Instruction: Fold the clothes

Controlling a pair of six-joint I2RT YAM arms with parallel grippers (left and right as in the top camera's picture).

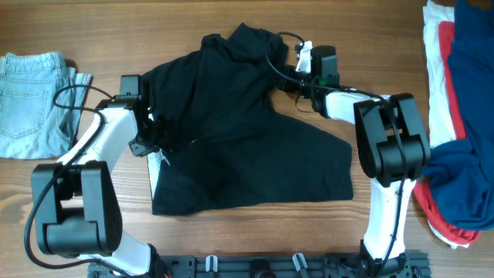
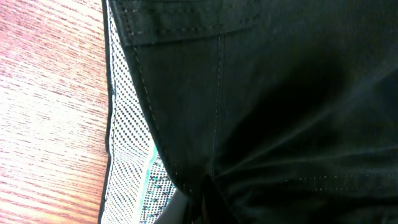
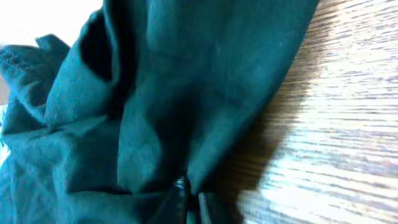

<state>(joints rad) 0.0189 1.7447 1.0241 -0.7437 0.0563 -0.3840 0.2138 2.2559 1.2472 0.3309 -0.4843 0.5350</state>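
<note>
A large black garment (image 1: 239, 147) lies spread across the middle of the table, bunched at its far top. Its pale dotted inner band (image 2: 127, 155) shows at the left edge. My left gripper (image 1: 154, 139) is shut on the garment's left edge; in the left wrist view the fingers (image 2: 193, 208) pinch black cloth beside the band. My right gripper (image 1: 289, 66) is shut on the garment's far right corner; in the right wrist view the cloth (image 3: 186, 93) looks dark teal and the fingertips (image 3: 189, 202) pinch a fold of it.
Folded light blue jeans (image 1: 35, 96) lie at the far left. A pile of blue (image 1: 471, 100), red (image 1: 448, 85) and white (image 1: 436, 69) clothes sits at the right edge. Bare wooden table (image 1: 386, 38) shows around the garment.
</note>
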